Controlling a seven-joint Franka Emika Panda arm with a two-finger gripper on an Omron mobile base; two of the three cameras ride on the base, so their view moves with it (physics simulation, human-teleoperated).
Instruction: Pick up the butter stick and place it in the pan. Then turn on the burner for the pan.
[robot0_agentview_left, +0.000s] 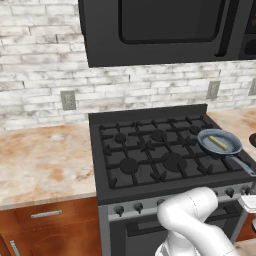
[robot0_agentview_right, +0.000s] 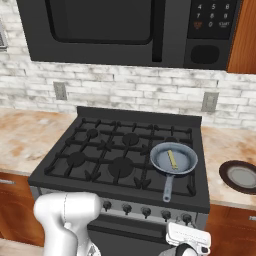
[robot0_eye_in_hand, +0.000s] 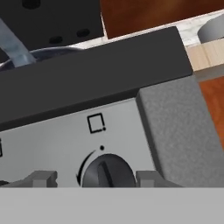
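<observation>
I see the butter stick (robot0_agentview_right: 172, 159) lying inside the pan (robot0_agentview_right: 186, 165) on the front right burner. My hand (robot0_eye_in_hand: 96, 178) faces a stove knob (robot0_eye_in_hand: 107, 171), fingers (robot0_eye_in_hand: 41, 178) spread either side, not touching.

Kitchen: gas stove (robot0_agentview_left: 155, 150), microwave (robot0_agentview_right: 125, 30)

Whitewashed brick wall (robot0_agentview_left: 45, 75), marble counter (robot0_agentview_left: 40, 160), wood cabinets (robot0_agentview_left: 45, 225)

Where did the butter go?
The butter stick lies inside the pan on the stove's front right burner, seen from both base views.
</observation>
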